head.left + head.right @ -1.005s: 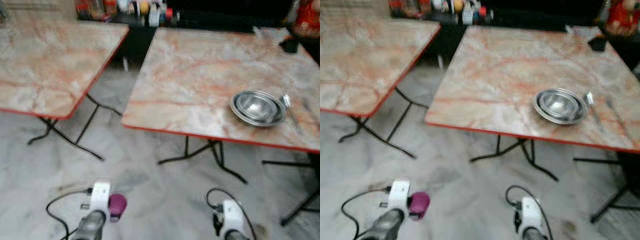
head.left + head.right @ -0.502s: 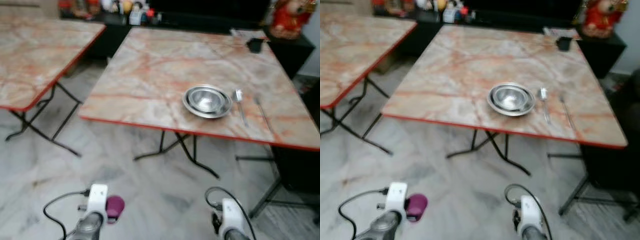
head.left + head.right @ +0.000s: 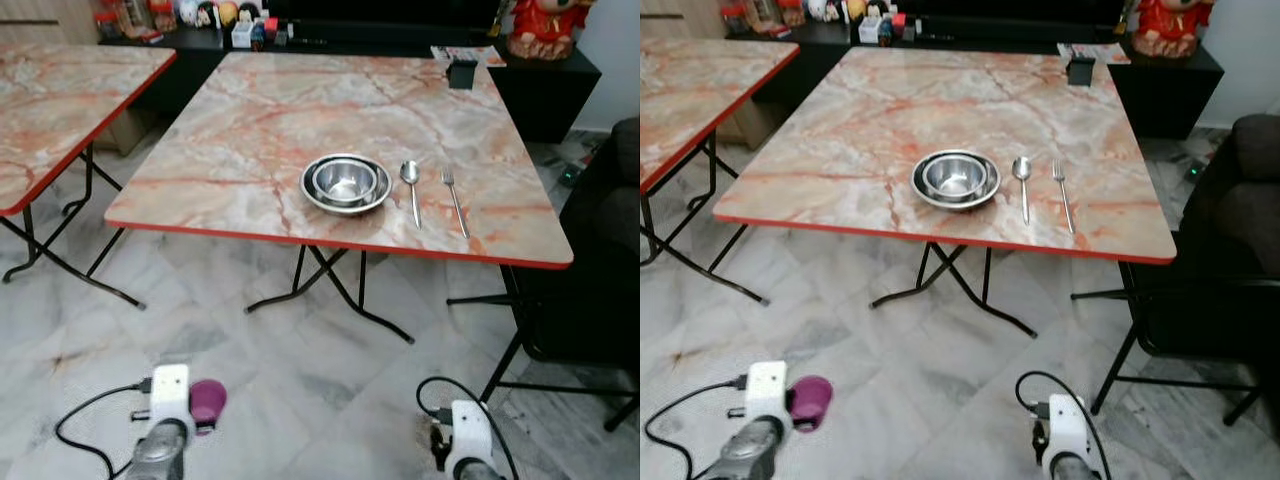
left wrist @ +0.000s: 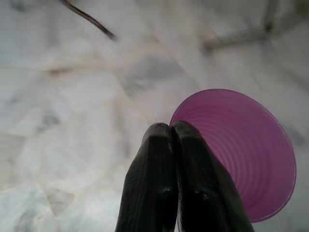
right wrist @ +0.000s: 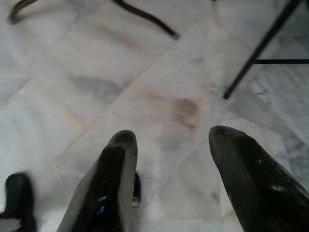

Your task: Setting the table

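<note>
A marble-patterned table (image 3: 300, 110) with a red edge stands ahead. On it rest nested steel bowls (image 3: 346, 183), with a spoon (image 3: 411, 185) and a fork (image 3: 454, 198) to their right. My left arm hangs low at the bottom left. Its gripper (image 4: 170, 131) is shut on the rim of a purple plastic cup (image 4: 244, 150), which also shows beside the left wrist (image 3: 207, 400). My right gripper (image 5: 170, 140) hangs open over the marble floor, holding nothing.
A second marble table (image 3: 55, 105) stands to the left. A black chair (image 3: 1200, 300) sits at the main table's right side. A dark cabinet (image 3: 330, 25) with small items runs along the back wall. A small black holder (image 3: 462, 72) sits at the table's far edge.
The view has swung right and sharpened, bringing the table with bowls to the centre. Both arms hang as before, the cup still held in the left gripper.
</note>
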You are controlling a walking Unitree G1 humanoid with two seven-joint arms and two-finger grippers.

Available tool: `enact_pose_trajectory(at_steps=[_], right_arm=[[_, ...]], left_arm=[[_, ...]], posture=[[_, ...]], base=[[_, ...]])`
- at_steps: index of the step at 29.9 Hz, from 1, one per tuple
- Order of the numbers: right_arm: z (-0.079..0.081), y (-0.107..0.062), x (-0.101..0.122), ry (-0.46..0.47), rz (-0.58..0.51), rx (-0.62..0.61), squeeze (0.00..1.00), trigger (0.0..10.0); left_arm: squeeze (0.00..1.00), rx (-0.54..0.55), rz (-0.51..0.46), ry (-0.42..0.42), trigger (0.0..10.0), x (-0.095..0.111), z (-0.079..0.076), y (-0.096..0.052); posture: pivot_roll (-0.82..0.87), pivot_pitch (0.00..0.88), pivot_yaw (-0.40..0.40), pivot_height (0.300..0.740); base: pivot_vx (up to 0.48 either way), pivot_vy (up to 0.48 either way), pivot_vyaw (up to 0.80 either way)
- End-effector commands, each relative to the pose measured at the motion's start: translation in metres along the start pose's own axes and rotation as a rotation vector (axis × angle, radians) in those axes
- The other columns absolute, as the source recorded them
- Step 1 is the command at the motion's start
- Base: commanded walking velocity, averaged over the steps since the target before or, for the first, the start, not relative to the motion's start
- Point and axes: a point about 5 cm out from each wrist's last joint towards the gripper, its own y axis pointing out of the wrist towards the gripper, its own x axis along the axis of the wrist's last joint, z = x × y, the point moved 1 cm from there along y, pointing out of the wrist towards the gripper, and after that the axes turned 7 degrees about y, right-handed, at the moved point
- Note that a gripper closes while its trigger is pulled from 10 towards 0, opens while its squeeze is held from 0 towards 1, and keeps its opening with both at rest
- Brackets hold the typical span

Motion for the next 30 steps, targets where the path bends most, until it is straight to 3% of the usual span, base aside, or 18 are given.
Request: enact_pose_trajectory(at_steps=[1,7,10,17,19,25,28,29,30], right_arm=[[-0.002,-0.001,-0.002,-0.002,0.007,0.000,0.00,10.0],[-0.002,0.000,-0.002,-0.010,0.009,0.002,0.00,10.0],[-0.001,0.001,0.002,-0.009,0.002,0.005,0.00,10.0],[-0.001,0.001,0.002,-0.009,0.006,0.003,0.00,10.0],[-0.002,0.000,0.000,-0.009,0.010,-0.001,0.00,10.0],[-0.003,0.000,-0.001,-0.011,0.013,-0.001,0.00,10.0],[-0.003,0.000,-0.002,-0.016,0.018,0.000,0.00,10.0],[-0.002,0.000,-0.001,-0.019,0.019,0.004,0.00,10.0],[-0.001,0.000,-0.001,-0.019,0.020,0.006,0.00,10.0]], left_arm=[[0.00,0.070,-0.073,-0.037,10.0,0.014,0.013,0.003],[0.00,0.110,-0.147,-0.065,10.0,0.029,0.020,0.005],[0.00,0.095,-0.243,-0.059,10.0,0.050,0.013,0.007],[0.00,0.134,-0.310,-0.074,10.0,0.062,0.017,0.007],[0.00,0.202,-0.408,-0.099,10.0,0.079,0.027,0.004],[0.00,0.221,-0.433,-0.095,10.0,0.083,0.029,0.002],[0.00,0.399,-0.810,-0.038,10.0,0.160,0.054,-0.025],[0.00,0.462,-0.979,0.020,10.0,0.198,0.060,-0.045],[0.00,0.498,-1.034,0.033,10.0,0.212,0.063,-0.054]], posture=[[0.01,0.115,-0.020,0.740],[0.02,0.114,-0.025,0.740],[0.02,0.114,-0.024,0.740],[0.01,0.114,-0.022,0.740],[0.02,0.114,-0.023,0.740],[0.01,0.117,-0.022,0.740],[0.03,0.122,-0.028,0.740],[0.03,0.122,-0.028,0.740],[0.03,0.121,-0.028,0.740]], base=[[0.000,0.000,0.00],[0.162,0.000,0.00],[0.316,0.000,0.00],[0.320,0.000,0.00],[0.321,0.000,0.00],[0.318,0.000,0.00],[0.280,0.000,0.00],[0.285,0.000,0.00],[0.262,0.000,0.00]])
